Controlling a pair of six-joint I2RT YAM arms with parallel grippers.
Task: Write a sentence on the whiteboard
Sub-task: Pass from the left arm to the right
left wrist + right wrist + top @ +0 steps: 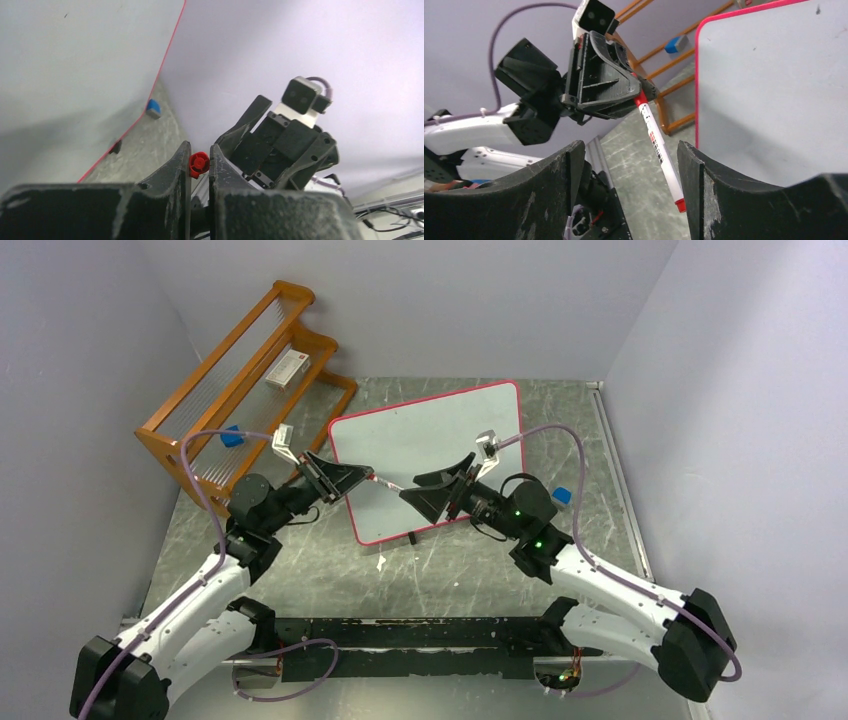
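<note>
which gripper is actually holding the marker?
Left gripper: jaws shut on the marker at its red end; right gripper has jaws open either side of it.

At frame center you see the left gripper (366, 477) and right gripper (406, 495) facing each other over the whiteboard (420, 435), a thin marker (386, 484) spanning them; a wooden rack (215, 400) stands upper left.

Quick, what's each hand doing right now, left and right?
Left hand: closed on the marker.
Right hand: open, straddling the marker's far end, not gripping it.
</note>
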